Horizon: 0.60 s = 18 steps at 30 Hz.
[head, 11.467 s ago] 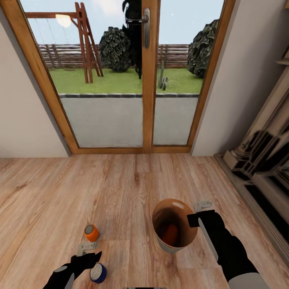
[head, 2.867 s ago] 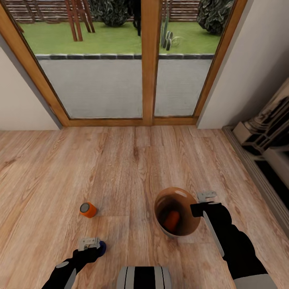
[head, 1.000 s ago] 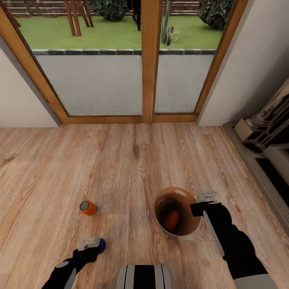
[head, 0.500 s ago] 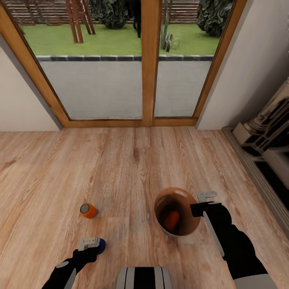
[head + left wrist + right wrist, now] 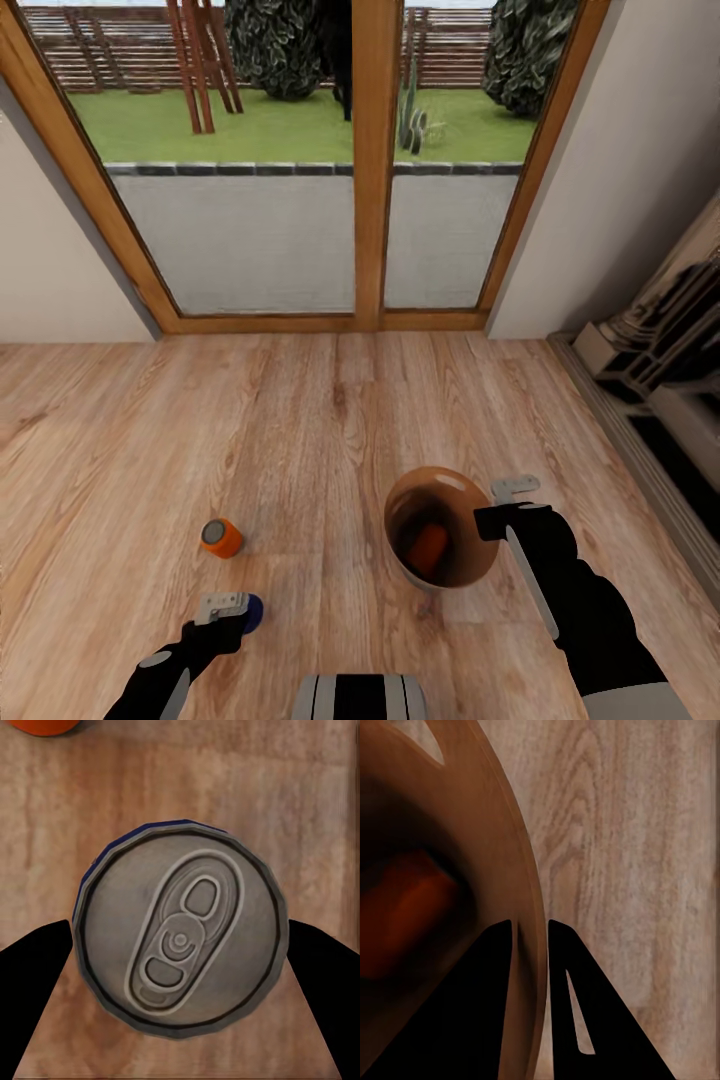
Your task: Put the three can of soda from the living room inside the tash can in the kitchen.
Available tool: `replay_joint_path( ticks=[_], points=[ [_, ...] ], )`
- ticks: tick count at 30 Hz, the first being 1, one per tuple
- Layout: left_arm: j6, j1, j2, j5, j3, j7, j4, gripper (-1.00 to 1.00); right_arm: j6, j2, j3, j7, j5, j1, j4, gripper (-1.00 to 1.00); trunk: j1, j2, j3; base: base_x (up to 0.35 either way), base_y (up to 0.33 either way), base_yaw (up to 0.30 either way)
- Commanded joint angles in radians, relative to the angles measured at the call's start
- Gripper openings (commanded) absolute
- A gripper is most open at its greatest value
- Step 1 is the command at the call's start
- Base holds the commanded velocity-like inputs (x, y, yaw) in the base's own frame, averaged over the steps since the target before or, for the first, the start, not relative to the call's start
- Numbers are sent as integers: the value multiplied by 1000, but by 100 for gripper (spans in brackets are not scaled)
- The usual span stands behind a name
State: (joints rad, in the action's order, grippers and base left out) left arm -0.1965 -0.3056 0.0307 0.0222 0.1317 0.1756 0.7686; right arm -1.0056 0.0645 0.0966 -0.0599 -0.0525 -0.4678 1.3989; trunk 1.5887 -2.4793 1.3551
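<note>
Gripping matters most at the near edge of the scene, where the left pincer (image 5: 228,606) holds the dark blue can (image 5: 180,937) upright over the wood floor (image 5: 330,420). In the left wrist view its silvery top with the pull tab sits between the two dark fingers (image 5: 37,975), which touch the rim on either side, so this pincer reads as clamped on the can. If the fingers are set too high or off-centre, the round can could squirt out and roll, likely toward the orange can (image 5: 221,537) standing upright a little farther off.

Across from it, the right pincer (image 5: 503,512) is closed on the rim of the trash can (image 5: 440,478); the right wrist view shows the thin brown wall pinched between its fingertips. One orange-red can (image 5: 429,548) already lies inside. That grip on a narrow edge looks like the weaker point: a tilt of the arm could tip the bin and spill its can, or the rim could slip free.

Beyond, the wood-framed glass doors (image 5: 370,170) close off the room; two cans remain outside the bin.
</note>
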Motion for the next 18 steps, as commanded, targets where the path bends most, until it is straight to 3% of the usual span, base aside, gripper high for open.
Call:
replay_joint_path(
  ticks=[1, 18],
  points=[
    [0, 0, 0, -1, 0, -1, 0, -100, 1, 0, 0, 5, 13, 0, 0, -100, -4, 7, -3, 0, 0, 0],
    [0, 0, 0, -1, 0, -1, 0, -100, 1, 0, 0, 5, 13, 0, 0, -100, -69, 126, -57, 0, 0, 0]
  ],
)
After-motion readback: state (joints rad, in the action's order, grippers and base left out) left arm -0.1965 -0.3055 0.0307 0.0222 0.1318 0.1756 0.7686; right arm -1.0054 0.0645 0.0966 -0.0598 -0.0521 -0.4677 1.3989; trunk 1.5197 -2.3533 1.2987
